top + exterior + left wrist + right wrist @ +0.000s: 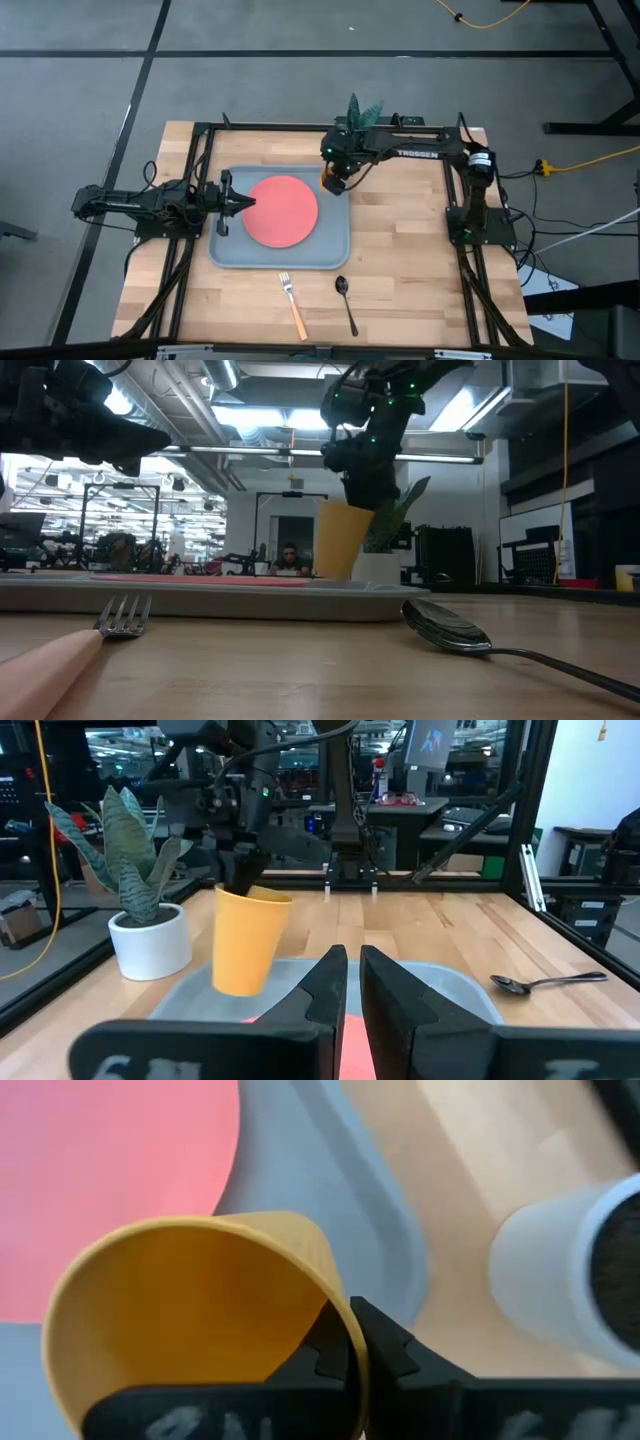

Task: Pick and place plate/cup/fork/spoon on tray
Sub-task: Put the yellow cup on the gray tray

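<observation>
The coral-red plate (282, 210) lies flat in the grey-blue tray (228, 255). My right gripper (337, 172) is shut on the yellow-orange cup (247, 939), which hangs over the tray's far right corner. My left gripper (247, 201) is shut and empty, over the tray's left part beside the plate. The fork (292, 302) and the dark spoon (346, 300) lie on the table in front of the tray, near the front edge. My right gripper pinches the cup's rim wall (338, 1316) with one finger inside the cup and one outside. The fingers come from above, pointing down. The cup hangs below them, mouth up and slightly tilted, clear of the tray (240, 985).
A white pot with a green plant (362, 110) stands at the table's far edge, just behind my right gripper. Black frame rails run along the table's left, right and far sides.
</observation>
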